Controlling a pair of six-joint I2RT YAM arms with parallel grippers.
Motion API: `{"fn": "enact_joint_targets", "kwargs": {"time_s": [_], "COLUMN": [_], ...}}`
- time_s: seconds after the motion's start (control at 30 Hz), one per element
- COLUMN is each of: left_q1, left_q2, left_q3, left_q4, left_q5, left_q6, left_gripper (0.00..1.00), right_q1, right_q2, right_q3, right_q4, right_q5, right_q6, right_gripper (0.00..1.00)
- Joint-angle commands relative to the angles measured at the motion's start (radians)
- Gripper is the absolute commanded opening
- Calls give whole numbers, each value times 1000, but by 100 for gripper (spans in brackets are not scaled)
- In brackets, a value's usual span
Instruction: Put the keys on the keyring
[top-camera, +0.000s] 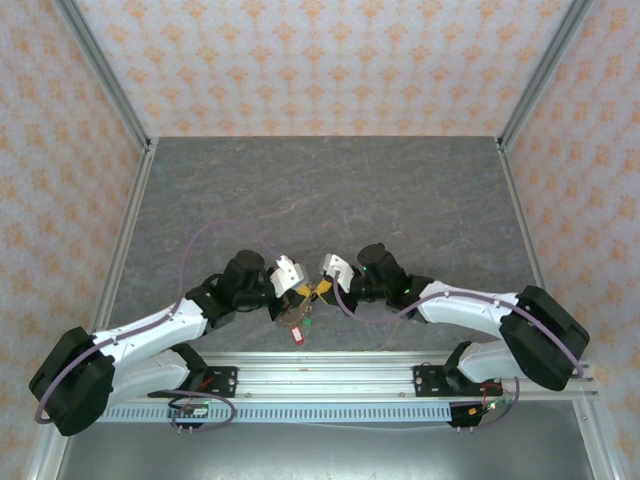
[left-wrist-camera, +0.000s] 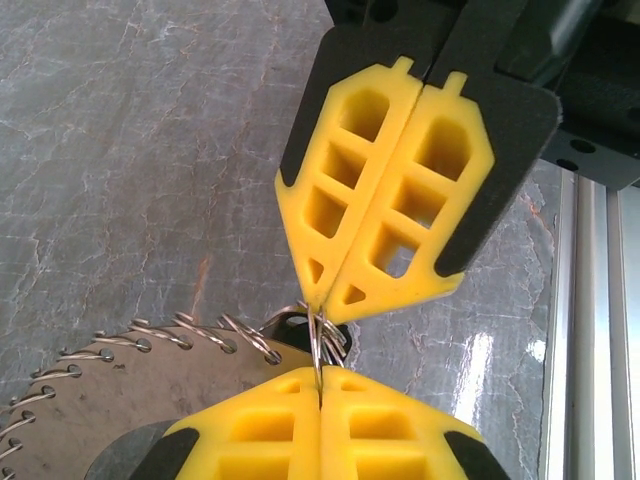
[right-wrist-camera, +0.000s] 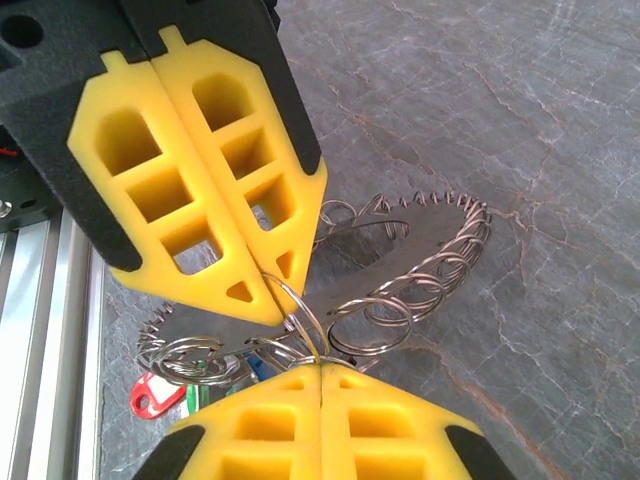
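Over the grey worktop (top-camera: 330, 190), the left jaws and right jaws meet tip to tip, both clamped tight on one wire loop of the keyring (right-wrist-camera: 420, 255). The keys (right-wrist-camera: 155, 395), tagged red and green, sit beside the pinch.

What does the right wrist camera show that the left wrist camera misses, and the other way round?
Right wrist view: a red key tag and a green key tag by the keyring, with most of its looped rim in sight. Left wrist view: a bright glare on the table beside the rail. Both: the left gripper and right gripper, shut tip to tip on wire loops, plus table and rail.
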Motion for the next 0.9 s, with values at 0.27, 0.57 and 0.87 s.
{"fn": "enact_joint_targets", "kwargs": {"time_s": [0.27,0.57,0.87], "left_q1": [-8,-8,-8], "left_q2": [-41,-20,-34], "left_q3": [27,31,33], "left_q4": [-1,9,4], "left_q5": [38,45,71], "left_q6": [10,5,1], "left_gripper": [0,0,0], "right_q1": [-1,-1,-2], "right_q2": [-37,-118,-29], "right_q3": [-7,-16,11], "right_q4": [13,4,84], "right_q5": [53,-23,-41], "right_q6": [-4,-46,-23], "right_gripper": [9,15,15]}}
